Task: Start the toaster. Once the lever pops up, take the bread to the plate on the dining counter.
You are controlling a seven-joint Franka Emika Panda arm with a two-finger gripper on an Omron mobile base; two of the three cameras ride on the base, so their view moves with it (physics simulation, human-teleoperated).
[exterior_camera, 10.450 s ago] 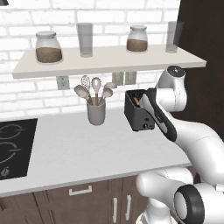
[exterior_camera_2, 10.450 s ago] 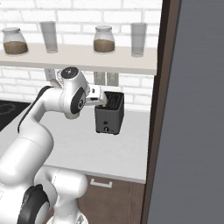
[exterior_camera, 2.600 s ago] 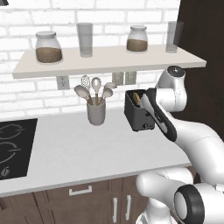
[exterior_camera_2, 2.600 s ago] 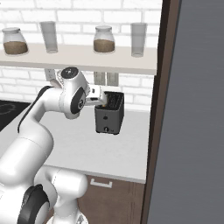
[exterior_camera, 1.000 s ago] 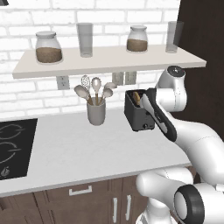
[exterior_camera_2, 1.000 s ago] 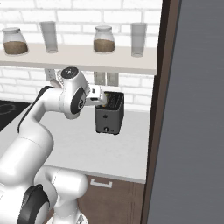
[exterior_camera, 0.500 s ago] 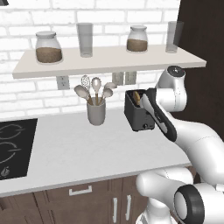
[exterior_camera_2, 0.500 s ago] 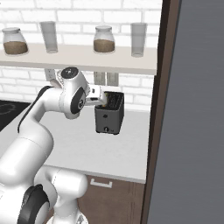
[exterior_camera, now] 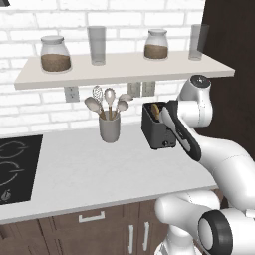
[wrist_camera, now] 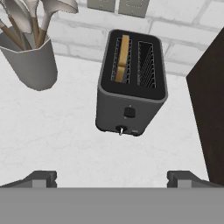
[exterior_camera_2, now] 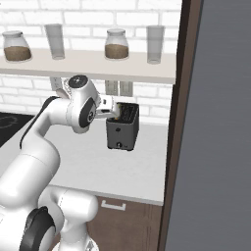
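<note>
The black toaster (exterior_camera: 157,132) (exterior_camera_2: 122,131) (wrist_camera: 131,89) stands on the white worktop against the brick wall. A tan slice of bread (wrist_camera: 123,57) (exterior_camera: 156,110) stands in its left slot; the right slot is empty. A small lever knob (wrist_camera: 120,130) sits high on its front face. My gripper (wrist_camera: 112,178) hovers above and in front of the toaster, open wide, its fingertips (wrist_camera: 43,177) apart with nothing between them. From the right base view the hand (exterior_camera_2: 113,106) hangs close over the toaster's top. The plate and the dining counter are out of view.
A grey utensil cup (exterior_camera: 109,128) (wrist_camera: 30,61) stands left of the toaster. A black hob (exterior_camera: 12,164) lies far left. A shelf (exterior_camera: 119,69) with jars and glasses runs overhead. A dark tall cabinet side (exterior_camera_2: 215,122) (wrist_camera: 210,109) closes the right.
</note>
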